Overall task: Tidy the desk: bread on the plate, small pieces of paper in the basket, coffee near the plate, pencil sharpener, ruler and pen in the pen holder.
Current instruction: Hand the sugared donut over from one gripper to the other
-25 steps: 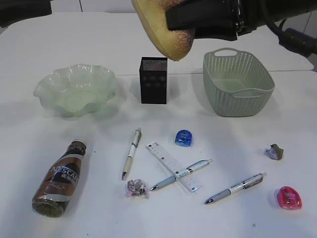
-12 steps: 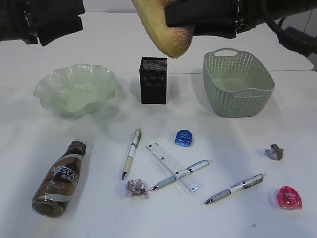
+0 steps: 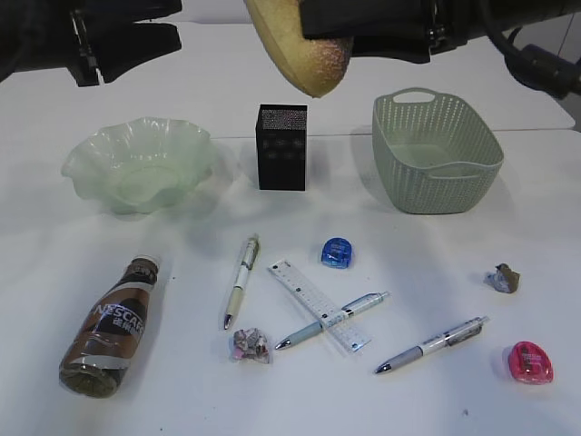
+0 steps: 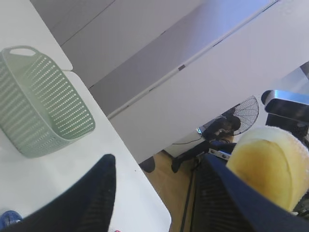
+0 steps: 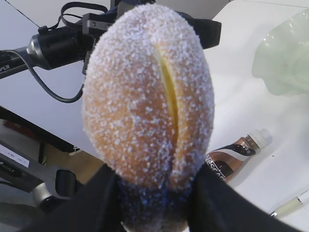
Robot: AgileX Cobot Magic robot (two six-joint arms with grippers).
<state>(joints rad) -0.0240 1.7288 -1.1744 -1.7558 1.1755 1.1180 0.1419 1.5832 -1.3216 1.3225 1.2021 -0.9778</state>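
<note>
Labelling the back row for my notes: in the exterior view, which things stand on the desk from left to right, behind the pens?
plate → pen holder → basket

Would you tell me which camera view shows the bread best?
The right wrist view: the bread fills it, sugared crust and slit clear. The exterior view catches only its underside at the top edge; the left wrist view shows one yellow end.

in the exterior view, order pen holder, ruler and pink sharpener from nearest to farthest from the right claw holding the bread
From the right claw, gripping the bread:
1. pen holder, just below it, mid-desk.
2. ruler, nearer the front, crossed by a pen.
3. pink sharpener, front right corner.
</note>
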